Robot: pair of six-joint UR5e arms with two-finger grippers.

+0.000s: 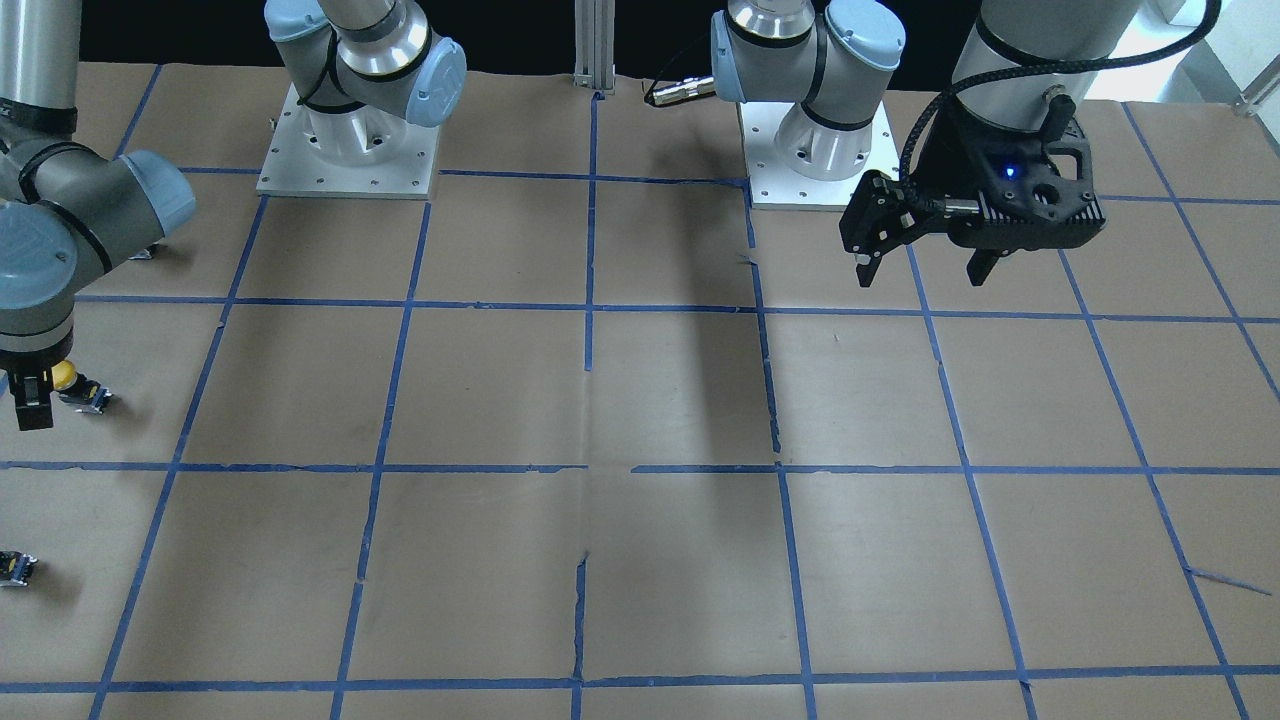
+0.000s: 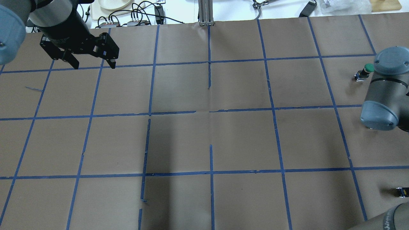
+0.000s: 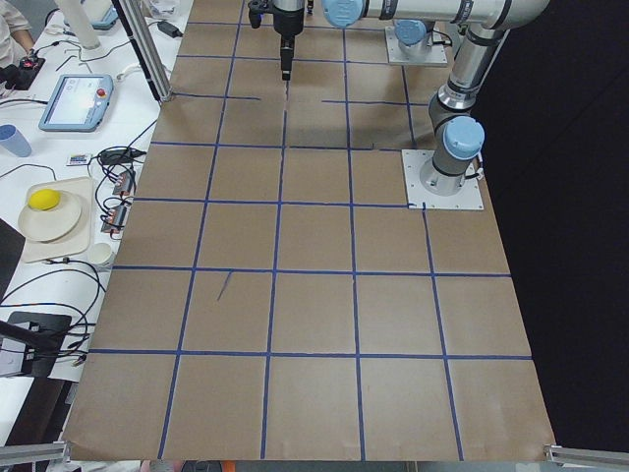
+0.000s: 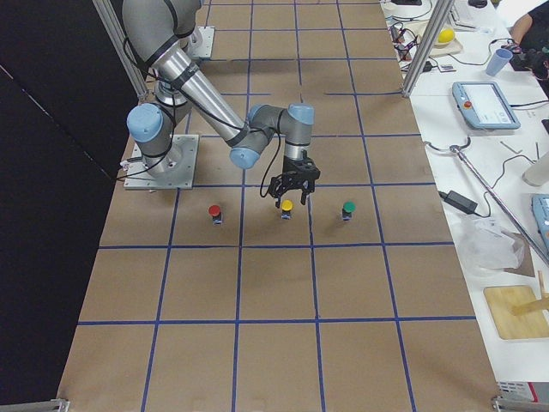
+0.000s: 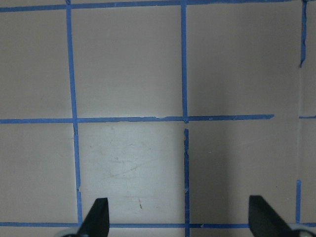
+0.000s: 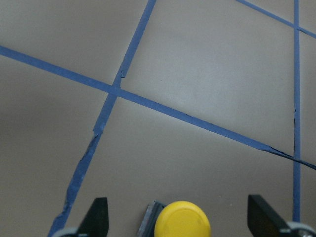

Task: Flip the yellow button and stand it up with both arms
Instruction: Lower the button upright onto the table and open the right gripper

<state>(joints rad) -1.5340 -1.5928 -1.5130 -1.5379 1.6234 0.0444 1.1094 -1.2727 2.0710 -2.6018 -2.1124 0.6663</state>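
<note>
The yellow button [image 4: 286,207] stands on the brown paper between a red-capped and a green-capped button; it looks upright. It also shows at the left edge of the front view [image 1: 66,376] and at the bottom of the right wrist view [image 6: 182,221]. My right gripper [image 4: 294,190] is open just above it, with one finger on each side of the cap [image 6: 178,218] and neither touching it. My left gripper [image 1: 925,270] is open and empty, held high near its base [image 2: 93,66], far from the button. The overhead view hides the yellow button under my right arm.
A green-capped button [image 4: 348,209] [image 2: 367,68] and a red-capped button [image 4: 214,211] flank the yellow one. The small black-grey block [image 1: 15,568] [image 2: 402,191] at the overhead view's right edge is the red-capped button's base. Blue tape lines grid the paper. Side benches hold cables and a tablet [image 4: 485,103].
</note>
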